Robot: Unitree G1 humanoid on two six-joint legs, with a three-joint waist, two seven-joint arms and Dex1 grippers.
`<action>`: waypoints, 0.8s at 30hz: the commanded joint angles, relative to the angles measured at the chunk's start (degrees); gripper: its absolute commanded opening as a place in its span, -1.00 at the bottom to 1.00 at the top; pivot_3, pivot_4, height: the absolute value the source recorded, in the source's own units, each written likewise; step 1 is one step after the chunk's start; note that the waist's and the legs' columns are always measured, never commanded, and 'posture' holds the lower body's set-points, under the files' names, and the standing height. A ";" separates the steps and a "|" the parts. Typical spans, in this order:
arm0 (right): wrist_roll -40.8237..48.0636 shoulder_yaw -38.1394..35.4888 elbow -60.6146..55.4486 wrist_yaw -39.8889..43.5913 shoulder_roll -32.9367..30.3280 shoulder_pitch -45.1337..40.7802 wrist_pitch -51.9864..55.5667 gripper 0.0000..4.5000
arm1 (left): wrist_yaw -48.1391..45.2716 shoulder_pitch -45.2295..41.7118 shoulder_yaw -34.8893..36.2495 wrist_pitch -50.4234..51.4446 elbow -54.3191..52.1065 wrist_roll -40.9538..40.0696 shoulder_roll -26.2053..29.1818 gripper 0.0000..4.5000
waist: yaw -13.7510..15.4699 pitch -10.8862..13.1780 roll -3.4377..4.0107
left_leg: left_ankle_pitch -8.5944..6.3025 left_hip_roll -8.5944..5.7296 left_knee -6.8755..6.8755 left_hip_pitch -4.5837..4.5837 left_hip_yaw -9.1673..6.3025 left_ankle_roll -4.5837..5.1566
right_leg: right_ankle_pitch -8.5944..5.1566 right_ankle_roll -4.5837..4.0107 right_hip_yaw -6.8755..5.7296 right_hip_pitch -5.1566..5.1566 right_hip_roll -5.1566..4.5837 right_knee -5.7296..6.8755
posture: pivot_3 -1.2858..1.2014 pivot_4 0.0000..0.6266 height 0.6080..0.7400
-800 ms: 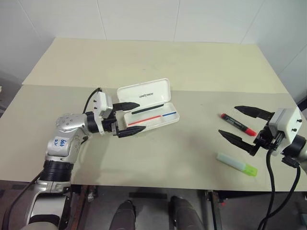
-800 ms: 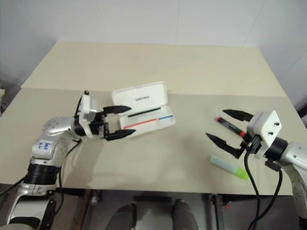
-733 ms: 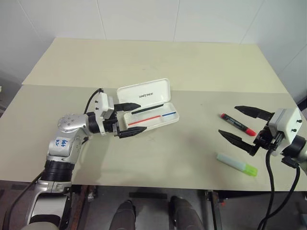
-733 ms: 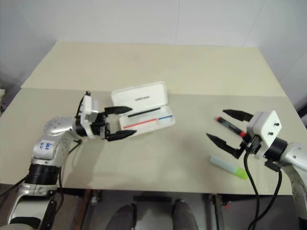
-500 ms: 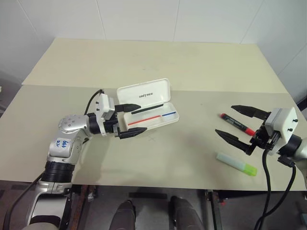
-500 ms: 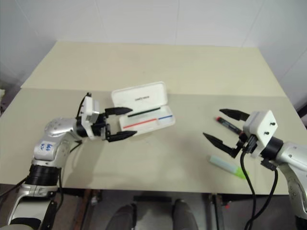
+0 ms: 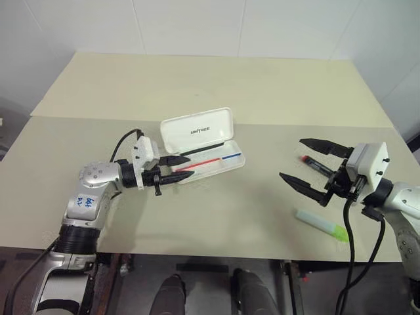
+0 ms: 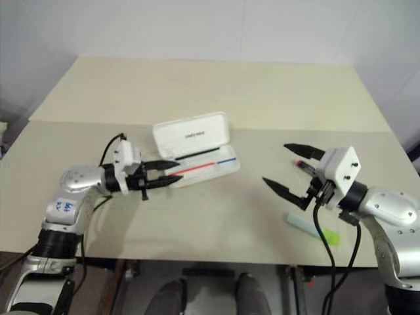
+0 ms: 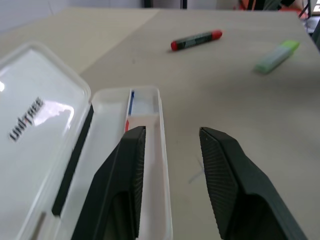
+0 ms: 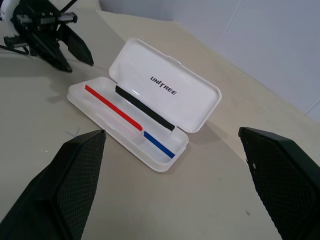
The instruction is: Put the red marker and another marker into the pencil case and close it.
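the white hard-plastic hinged pencil case (image 7: 202, 152) w/ rounded corners is lying open on the beige worktop (image 7: 216, 92), lid up, nothing loaded yet. the slim red marker w/ black barrel (image 7: 314, 163) is lying well right of the case, long axis running diagonally away from it. the chunky pale-green highlighter w/ yellow-green cap (image 7: 321, 224) is sitting just nearer the robot than the red marker. the right hand (image 7: 307, 166) is hovering wide open over that red marker, so it's the nearer arm by far. the left hand (image 7: 180, 168) is sitting at the case's left end, fingers partly open & narrow, one over the tray, holding nothing. vs 0.8 s ago: right hand has shifted toward the case side, now covering the marker; left hand's fingers have narrowed.
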 commanded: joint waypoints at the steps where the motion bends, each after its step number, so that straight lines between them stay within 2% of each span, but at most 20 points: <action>1: 0.31 0.69 -2.81 -0.84 0.81 -1.11 -0.86 1.00 | -1.87 1.00 -0.24 -1.77 0.68 0.90 1.69 -0.17 | -0.03 0.00 0.00 | 0.00 0.00 0.00 0.00 0.00 0.00 | 0.00 0.01 0.00 0.00 0.00 0.00 | 0.03 -0.52 1.00; 8: 1.14 0.46 -5.05 -0.82 1.78 1.60 -1.34 1.00 | -2.05 0.44 -2.08 -3.45 4.91 4.19 1.92 -0.17 | 0.00 0.00 0.00 | 0.00 0.00 0.00 0.01 0.00 0.00 | 0.01 0.02 0.00 0.00 0.00 0.01 | 0.03 -0.52 1.00; 24: -2.07 4.15 -11.14 -9.16 7.13 1.95 -1.13 1.00 | -8.22 -7.97 -5.81 -7.51 16.83 10.13 4.50 -0.17 | -0.08 0.00 0.00 | 0.01 0.00 0.00 0.04 0.00 0.00 | 0.01 0.02 0.00 0.00 0.00 0.06 | 0.03 -0.52 1.00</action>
